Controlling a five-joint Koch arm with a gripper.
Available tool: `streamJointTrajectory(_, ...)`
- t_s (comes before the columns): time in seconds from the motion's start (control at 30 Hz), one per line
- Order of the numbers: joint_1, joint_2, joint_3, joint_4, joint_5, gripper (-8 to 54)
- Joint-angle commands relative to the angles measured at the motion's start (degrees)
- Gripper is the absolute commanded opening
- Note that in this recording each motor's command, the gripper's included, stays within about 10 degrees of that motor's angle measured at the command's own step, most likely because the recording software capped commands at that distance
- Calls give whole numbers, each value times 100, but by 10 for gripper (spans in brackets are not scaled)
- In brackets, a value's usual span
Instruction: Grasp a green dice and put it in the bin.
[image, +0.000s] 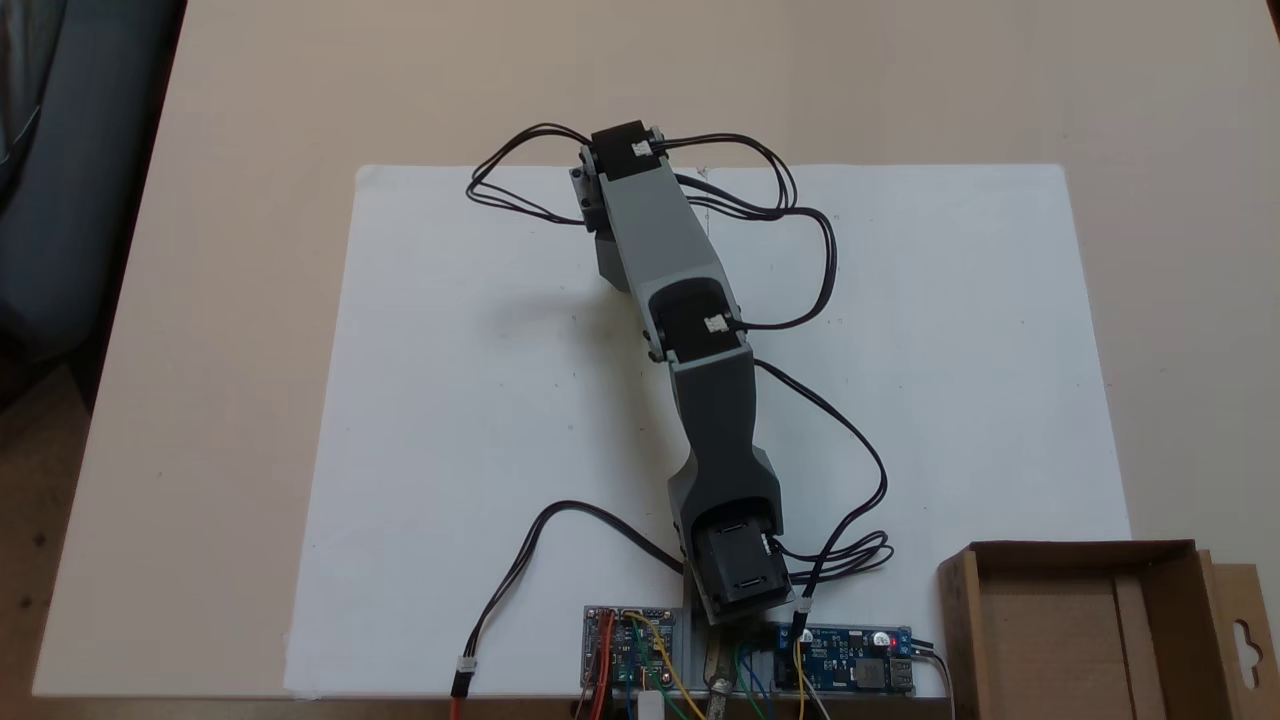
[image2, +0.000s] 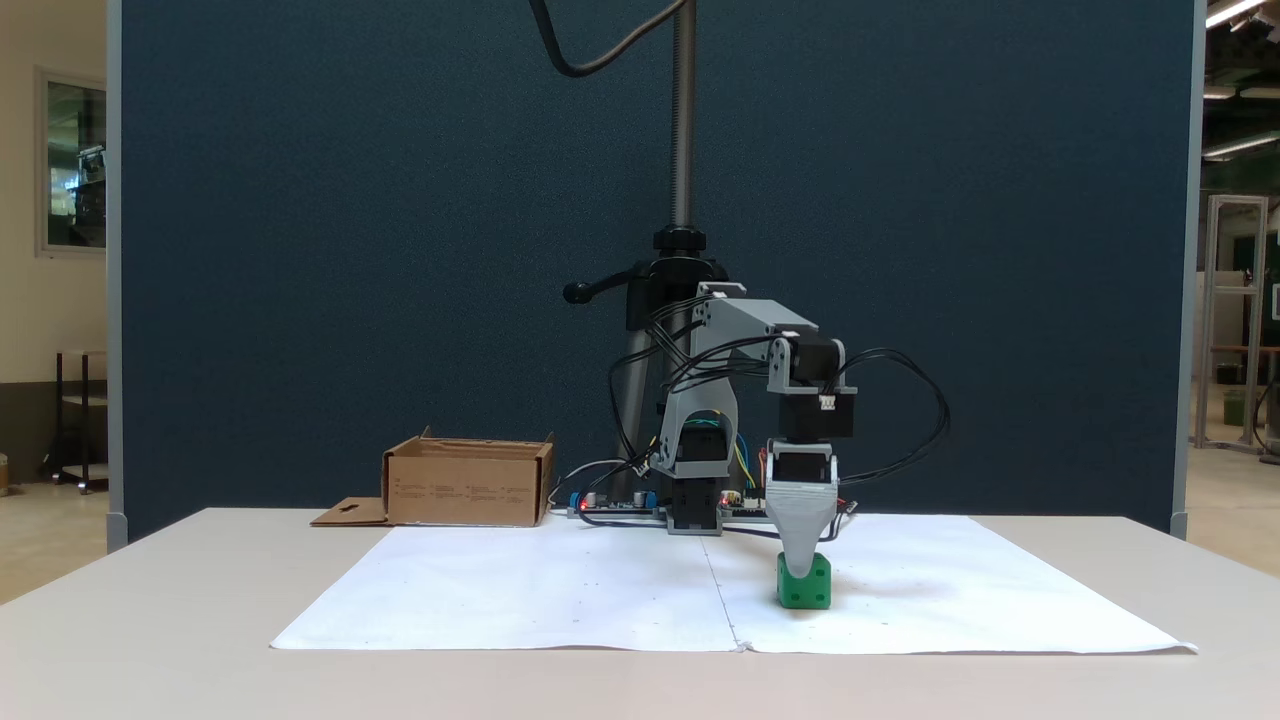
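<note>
One arm reaches forward, elbow bent, tool (image2: 801, 572) pointing straight down onto the green dice (image2: 805, 583); jaw spacing unclear.

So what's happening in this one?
A small hobby arm is reaching out over white paper on a table. In a fixed view, its end effector points straight down onto a green dice that sits on the paper. Whether it has gripped the dice can't be told, since only one jaw tip shows. The cardboard bin stands off to the side, near the arm's base.
</note>
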Motion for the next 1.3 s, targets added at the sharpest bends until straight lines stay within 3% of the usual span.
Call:
streamJointTrajectory(0.0,-26,97,-53,-158,396,454)
streamJointTrajectory(1.27,18,-272,729,-1063,396,411)
